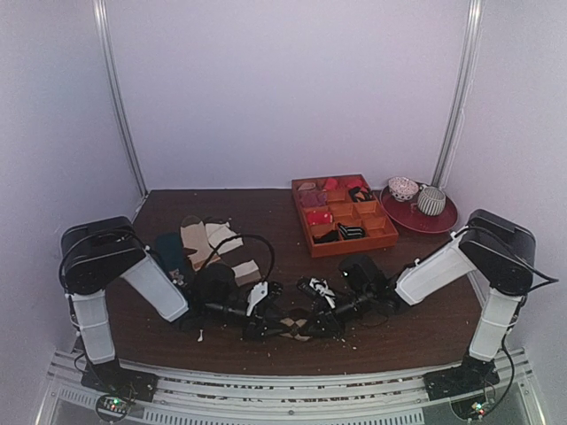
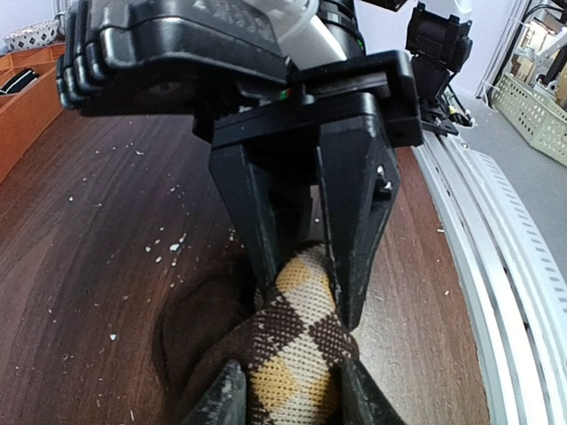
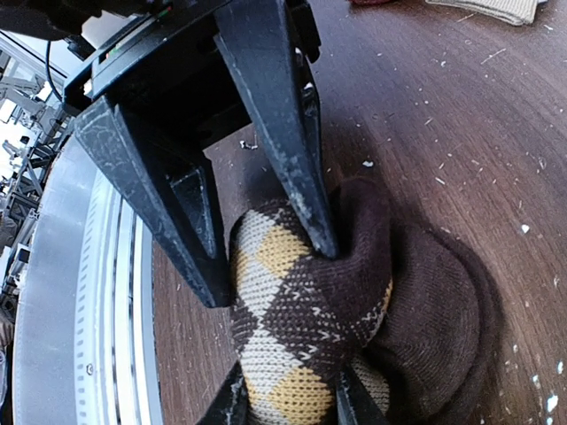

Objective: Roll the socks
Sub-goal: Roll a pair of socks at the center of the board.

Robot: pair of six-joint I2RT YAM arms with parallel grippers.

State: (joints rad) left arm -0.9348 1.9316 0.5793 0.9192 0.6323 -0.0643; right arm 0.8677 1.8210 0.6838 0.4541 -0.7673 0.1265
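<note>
The argyle socks [image 1: 297, 328] lie bunched at the front middle of the table, between my two grippers. In the left wrist view my left gripper [image 2: 288, 400] is shut on the brown, cream and yellow diamond part of the socks [image 2: 297, 354]. The right gripper [image 2: 306, 257] faces it and pinches the same bundle. In the right wrist view my right gripper [image 3: 288, 403] is shut on the socks [image 3: 301, 310], and a dark brown end [image 3: 434, 328] bulges to the right. The left gripper [image 3: 270, 266] grips from the opposite side. In the top view the left gripper [image 1: 266, 323] and right gripper [image 1: 323, 320] nearly meet.
An orange divided tray [image 1: 306, 232] with rolled socks stands at the back right, with a red plate [image 1: 443, 221] holding a cup and a bowl beside it. Cream striped socks [image 1: 208, 239] and a dark teal sock [image 1: 171, 250] lie at the left. A metal rail [image 1: 292, 390] runs along the near edge.
</note>
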